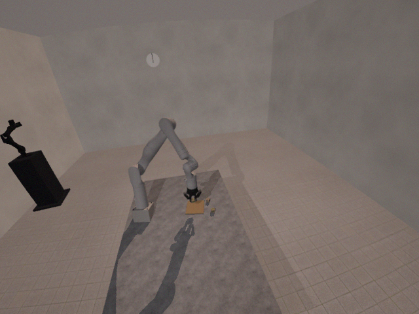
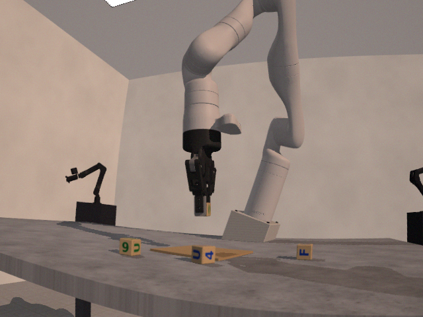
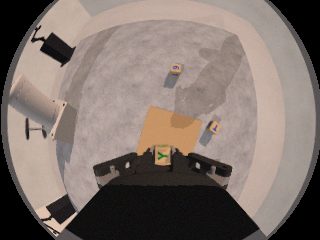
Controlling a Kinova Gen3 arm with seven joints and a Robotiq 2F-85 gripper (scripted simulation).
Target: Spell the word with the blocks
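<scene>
My gripper hangs above the tan mat, shut on a wooden block with a green letter. The block is well clear of the table, over the mat's middle. Three other blocks rest on the table. One shows a green 9 and U, left of the mat in the exterior view. One shows a blue U and 4, at the mat's near edge. One shows a blue F, apart on the right. The wrist view shows the mat with nothing on it, one block just beside it and one farther off.
The arm's base stands on the grey table behind the mat. A black pedestal with a dark arm stands beyond the table at the left. The table's front edge curves close below the blocks.
</scene>
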